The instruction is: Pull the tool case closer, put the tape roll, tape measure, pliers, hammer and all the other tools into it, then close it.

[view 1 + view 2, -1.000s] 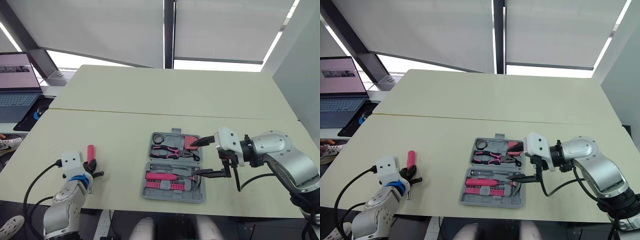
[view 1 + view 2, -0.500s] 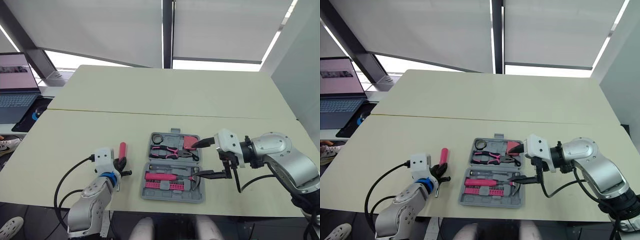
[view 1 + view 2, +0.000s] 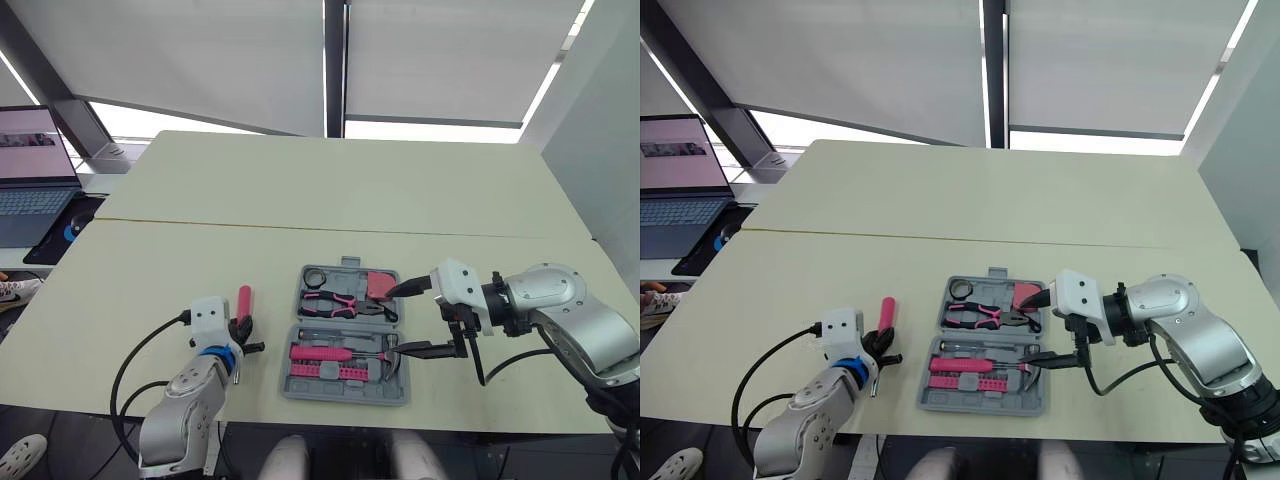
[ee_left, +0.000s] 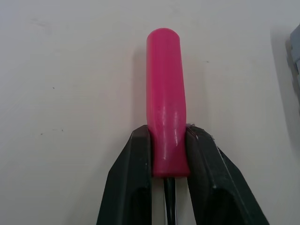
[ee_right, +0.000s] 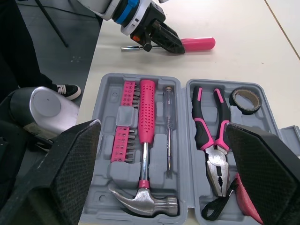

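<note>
The grey tool case (image 3: 346,395) lies open near the table's front edge. It holds a tape roll (image 3: 317,277), pink pliers (image 3: 340,302), a red tape measure (image 3: 381,286), a pink-handled hammer (image 5: 146,117), a thin screwdriver (image 5: 168,136) and pink bits. My left gripper (image 3: 240,334) sits just left of the case, shut on a pink-handled screwdriver (image 4: 165,112) held low over the table. My right gripper (image 3: 408,318) hovers at the case's right side, wide open, one finger over the tape measure and the other by the hammer head.
A laptop (image 3: 35,180) stands on a side desk at the far left. A seam (image 3: 200,225) crosses the table behind the case. The table's front edge (image 3: 450,432) runs close in front of both grippers.
My left gripper has carried the pink screwdriver rightward, from far left to just beside the case. The right gripper has stayed open over the case's right side.
</note>
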`<state>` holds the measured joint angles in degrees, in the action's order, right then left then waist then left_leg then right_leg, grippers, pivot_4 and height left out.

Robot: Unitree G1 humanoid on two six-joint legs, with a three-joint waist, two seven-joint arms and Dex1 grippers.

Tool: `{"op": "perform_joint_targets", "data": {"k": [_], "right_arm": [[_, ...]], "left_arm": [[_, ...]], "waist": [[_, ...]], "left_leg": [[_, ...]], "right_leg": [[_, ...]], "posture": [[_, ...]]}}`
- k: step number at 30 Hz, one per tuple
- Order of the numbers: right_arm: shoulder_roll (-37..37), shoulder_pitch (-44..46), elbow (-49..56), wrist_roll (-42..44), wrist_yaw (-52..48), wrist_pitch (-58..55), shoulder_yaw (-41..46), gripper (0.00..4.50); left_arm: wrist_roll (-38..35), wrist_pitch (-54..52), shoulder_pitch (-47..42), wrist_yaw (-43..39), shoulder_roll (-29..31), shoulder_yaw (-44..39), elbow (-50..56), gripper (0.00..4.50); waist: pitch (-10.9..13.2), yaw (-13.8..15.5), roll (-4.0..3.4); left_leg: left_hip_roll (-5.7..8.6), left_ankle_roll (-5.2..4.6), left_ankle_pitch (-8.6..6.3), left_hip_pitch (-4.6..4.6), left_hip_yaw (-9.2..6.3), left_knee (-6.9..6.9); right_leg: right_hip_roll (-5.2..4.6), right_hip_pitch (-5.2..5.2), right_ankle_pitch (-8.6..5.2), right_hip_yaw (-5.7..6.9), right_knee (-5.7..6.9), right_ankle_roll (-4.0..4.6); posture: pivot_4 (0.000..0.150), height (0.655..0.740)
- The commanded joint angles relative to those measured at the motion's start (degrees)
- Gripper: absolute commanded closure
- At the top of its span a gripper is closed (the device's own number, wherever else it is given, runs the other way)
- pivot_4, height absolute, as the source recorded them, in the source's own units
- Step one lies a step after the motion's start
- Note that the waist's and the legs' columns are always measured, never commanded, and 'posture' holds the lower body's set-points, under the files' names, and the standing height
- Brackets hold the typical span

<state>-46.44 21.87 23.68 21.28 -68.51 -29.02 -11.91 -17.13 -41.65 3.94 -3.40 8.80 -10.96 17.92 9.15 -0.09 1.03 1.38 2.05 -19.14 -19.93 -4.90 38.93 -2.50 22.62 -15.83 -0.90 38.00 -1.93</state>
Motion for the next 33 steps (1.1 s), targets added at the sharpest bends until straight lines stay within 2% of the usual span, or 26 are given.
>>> {"op": "perform_joint_targets", "data": {"k": [1, 9, 11, 17, 19, 22, 25, 28, 30, 32, 33], "right_arm": [[-1.0, 0.6, 2.1, 0.2, 0.0, 0.5, 0.9, 0.00], [-1.2, 0.6, 3.5, 0.8, 1.3, 0.1, 1.9, 0.00], [-0.2, 0.7, 3.8, 0.7, 2.9, 1.0, 2.6, 0.00], [2.0, -0.2, 9.4, 5.4, 8.3, -5.4, 5.3, 0.00], [1.6, -2.4, 11.7, 5.6, 9.0, -5.7, 4.7, 0.00], [1.7, -4.8, 13.7, 5.1, 10.2, -5.5, 3.5, 0.00], [2.5, -5.7, 14.8, 4.6, 11.8, -5.8, 2.2, 0.00], [3.6, -5.7, 15.5, 4.5, 13.6, -6.4, 0.7, 0.00], [4.5, -6.0, 15.9, 4.6, 14.9, -7.0, 0.0, 0.00], [5.2, -5.8, 16.3, 4.6, 15.9, -7.5, -0.8, 0.00], [5.4, -5.9, 16.5, 4.5, 16.2, -7.5, -1.3, 0.00]], "left_arm": [[-2.4, -0.7, 1.1, -0.4, -0.3, -2.9, 3.2, 2.38], [-9.9, -1.3, 5.3, -4.6, 0.3, -6.5, 12.4, 0.01], [-12.7, -0.1, 7.6, -8.7, 1.8, -7.4, 14.6, 0.01], [-16.0, 6.2, 13.0, -26.6, 17.2, -13.0, 15.1, 0.01], [-11.9, 11.8, 11.0, -32.5, 24.7, -13.3, 10.0, 0.01], [-7.2, 27.3, 6.9, -48.8, 36.1, -11.4, 1.3, 0.01], [-0.3, 44.0, -0.8, -63.1, 46.7, -4.9, -12.1, 0.01], [7.2, 64.3, -11.9, -75.3, 53.2, 4.3, -26.4, 0.01], [14.2, 80.6, -22.4, -82.2, 55.2, 12.7, -36.8, 0.01], [18.0, 90.2, -31.1, -86.4, 54.9, 18.5, -45.5, 0.01], [23.2, 93.5, -36.7, -86.3, 54.0, 22.0, -50.1, 0.01]], "waist": [[0.0, 0.0, 0.00], [0.0, 0.1, 0.05], [0.1, 0.0, 0.05], [0.2, 0.0, -0.03], [0.2, 0.3, -0.07], [0.2, 0.7, -0.10], [0.3, 0.6, -0.26], [0.4, 0.0, -0.33], [0.4, -0.1, -0.32], [0.4, -0.1, -0.30], [0.4, -0.1, -0.30]], "left_leg": [[-0.01, 0.00, 0.00, 0.00, 0.00, 0.00], [-0.02, 0.01, 0.00, -0.03, -0.02, 0.00], [-0.02, 0.01, 0.00, -0.03, -0.02, 0.00], [-0.11, 0.00, -0.01, -0.04, -0.11, -0.06], [-0.09, -0.13, -0.07, -0.04, -0.15, -0.08], [-0.07, -0.14, -0.08, -0.08, -0.39, -0.07], [-0.07, -0.13, -0.07, -0.06, -0.25, -0.09], [-0.09, -0.15, -0.08, -0.03, -0.11, -0.14], [-0.12, -0.15, -0.08, -0.15, -0.06, -0.15], [-0.10, -0.15, -0.08, -0.37, 0.00, -0.16], [-0.08, -0.14, -0.07, -0.64, 0.07, -0.11]], "right_leg": [[0.00, 0.00, 0.00, 0.00, 0.00, 0.00], [0.00, 0.00, 0.00, 0.00, -0.03, 0.00], [0.00, 0.01, 0.00, 0.00, -0.03, 0.00], [0.12, 0.05, -0.03, 0.04, -0.03, 0.06], [0.13, 0.01, -0.04, 0.06, -0.04, 0.07], [0.18, -0.06, -0.06, 0.24, -0.13, 0.10], [0.20, -0.09, -0.06, 0.14, -0.18, 0.11], [0.23, -0.03, -0.06, 0.12, -0.21, 0.12], [0.23, 0.11, -0.05, 0.14, -0.22, 0.12], [0.29, 0.37, -0.04, 0.24, -0.17, 0.11], [0.31, 0.67, -0.04, 0.20, -0.06, 0.11]], "posture": [[0.150, 0.7400], [0.150, 0.7400], [0.150, 0.7400], [0.150, 0.7400], [0.150, 0.7400], [0.150, 0.7400], [0.150, 0.7400], [0.150, 0.7400], [0.150, 0.7400], [0.150, 0.7400], [0.150, 0.7400]]}}
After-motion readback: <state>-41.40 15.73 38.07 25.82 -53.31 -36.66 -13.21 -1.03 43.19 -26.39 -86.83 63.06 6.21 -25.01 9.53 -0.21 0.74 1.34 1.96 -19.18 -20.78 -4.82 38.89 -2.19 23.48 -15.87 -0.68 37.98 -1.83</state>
